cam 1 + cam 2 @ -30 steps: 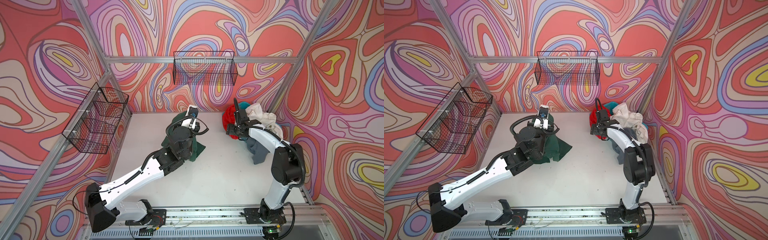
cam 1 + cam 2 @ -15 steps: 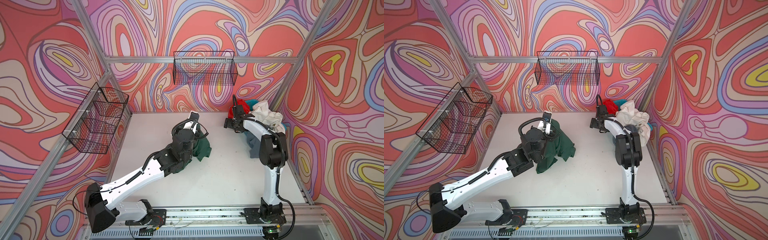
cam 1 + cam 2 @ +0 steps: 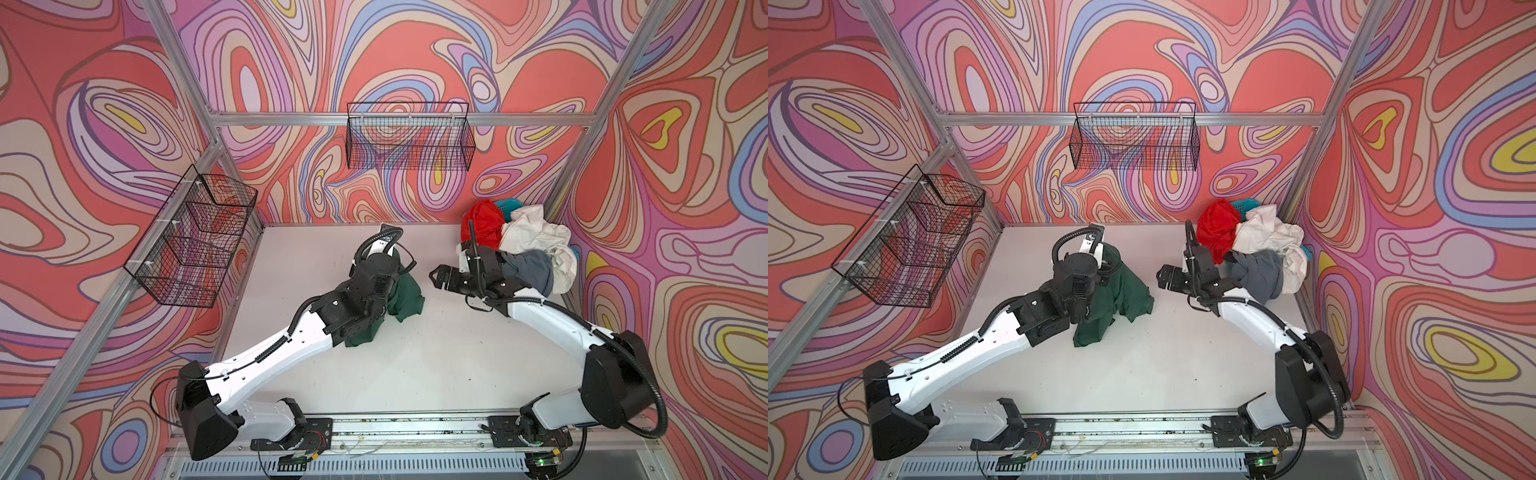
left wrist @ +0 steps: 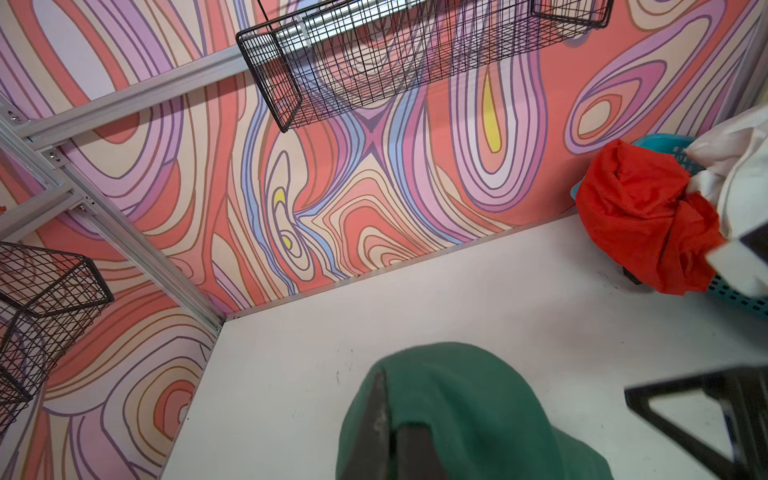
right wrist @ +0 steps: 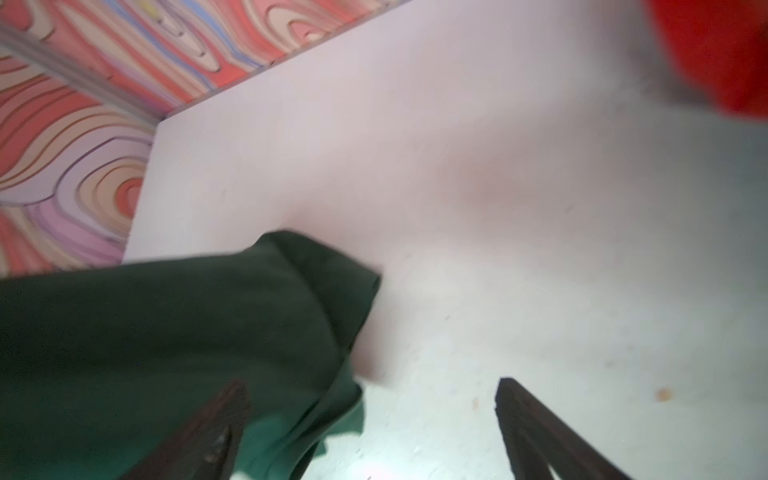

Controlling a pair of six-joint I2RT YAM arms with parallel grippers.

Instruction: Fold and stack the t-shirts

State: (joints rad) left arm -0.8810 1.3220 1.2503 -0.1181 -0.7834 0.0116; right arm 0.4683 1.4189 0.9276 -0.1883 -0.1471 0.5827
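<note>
In both top views the dark green cloth t-shirt (image 3: 405,293) (image 3: 1121,299) hangs bunched from the end of the left arm, over the middle of the white table (image 3: 415,365) (image 3: 1163,365). The left fingers are hidden there, under the arm's own wrist and the cloth. The right fingers (image 3: 441,275) (image 3: 1167,276) stand spread with nothing between them, just to the right of the green shirt and pointing at it.

In the far right corner a turquoise plastic mesh basket (image 3: 509,204) (image 3: 1246,204) carries a heap. The bright red cloth t-shirt (image 3: 480,224) (image 3: 1217,226) is on its left and the off-white cloth t-shirt (image 3: 536,237) (image 3: 1266,235) on its right. The grey-blue cloth t-shirt (image 3: 532,270) (image 3: 1260,274) spills over the near side, beside the right arm. A black wire basket (image 3: 407,141) (image 3: 1133,137) hangs on the far wall.

From the left wrist, the left fingers (image 4: 380,411) are pressed together, pinching the green shirt (image 4: 457,395), which drapes over them like a hood. Beyond lies bare table (image 4: 457,299). The red shirt (image 4: 636,216) hangs over the basket's rim (image 4: 665,143), with the off-white one (image 4: 744,166) against it.

From the right wrist, all blurred, the right fingers (image 5: 528,419) stand wide apart over bare table (image 5: 457,145). The green shirt (image 5: 166,324) lies by one finger; whether they touch I cannot tell. A smear of the red shirt (image 5: 723,50) shows farther off.
</note>
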